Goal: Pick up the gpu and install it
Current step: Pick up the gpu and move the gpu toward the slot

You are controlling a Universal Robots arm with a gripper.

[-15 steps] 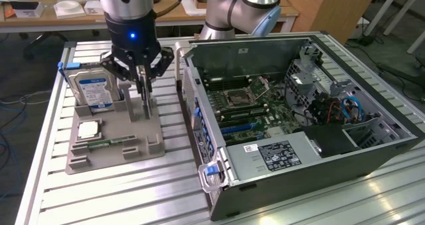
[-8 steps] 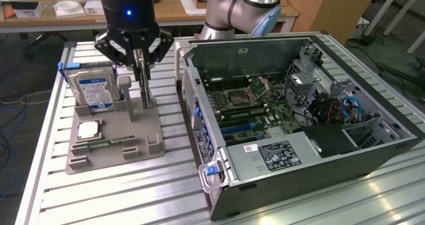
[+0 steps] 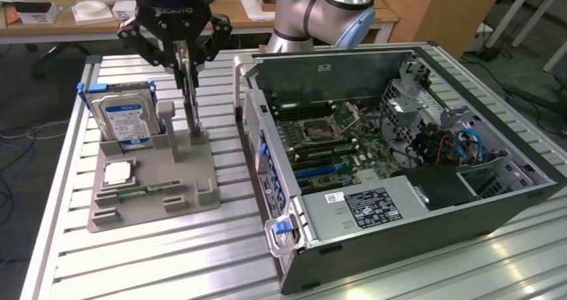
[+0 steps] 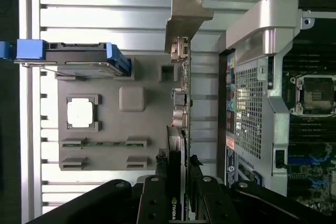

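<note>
Furthest to the exterior view's left, a silver hard drive with a blue-and-white label (image 3: 124, 117) stands in a blue caddy at the back of a flat grey plastic holder (image 3: 168, 174). The holder lies on the slotted aluminium worktop (image 3: 133, 260).

Just to the right, the black multi-fingered end effector (image 3: 184, 60) hangs over the holder's rear corner. Its fingers are pressed against both faces of the gpu (image 3: 191, 107), a thin flat black card with a silver end bracket, and pinch it near its upper edge. The card stands upright and edge-on, with its lower end down at the holder's grey post (whether it has cleared the slot there I cannot tell). The wrist view looks along the card (image 4: 180, 108) between the dark fingers.

Further right lies the open dark grey computer case (image 3: 425, 237), its green motherboard (image 3: 328, 134) facing up and well apart from the card.

The step in hand looks like the pick-up: the grasp is made and the card is at its stand, not at the case. I judge that freeing it calls for a straight pull along the slot and a steady pinch, since a thin card would bind if tilted.
</note>
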